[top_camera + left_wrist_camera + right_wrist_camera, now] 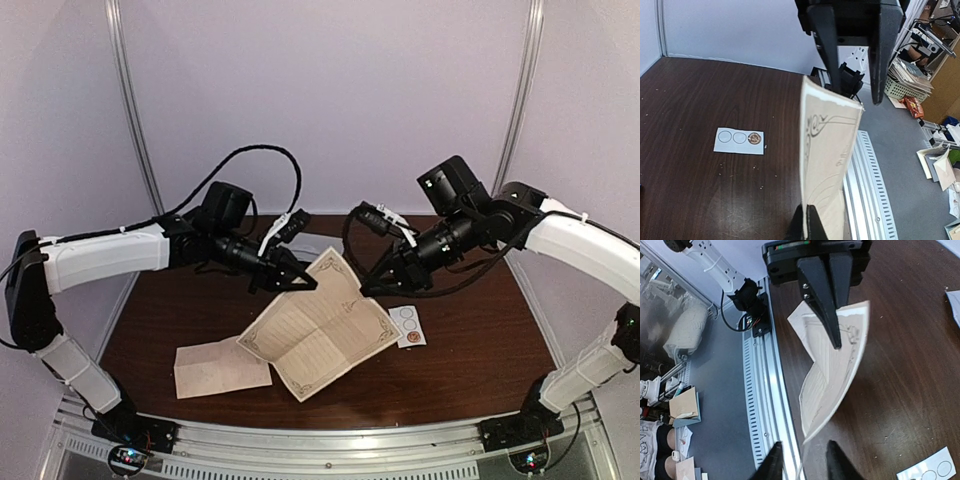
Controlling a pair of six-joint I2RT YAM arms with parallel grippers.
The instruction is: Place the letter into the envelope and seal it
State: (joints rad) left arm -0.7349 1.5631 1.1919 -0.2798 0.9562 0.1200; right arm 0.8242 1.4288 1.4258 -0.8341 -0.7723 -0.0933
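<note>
The left pincer (368, 290) is clamped on the far edge of the unfolded letter (320, 338), holding it up off the desk (470, 365). The right pincer (300, 282) gapes astride the neighbouring corner and grips nothing. The envelope (222, 368) lies flat at the letter's 8 o'clock. Folding seems to be in hand. Next, the right must close, then both fold along the crease.

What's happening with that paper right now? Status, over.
Left gripper shut on cream ornate-bordered paper letter, far edge raised. Right gripper open around same edge. Pale rectangular paper envelope lies flat, untouched. Nothing blocking it.
</note>
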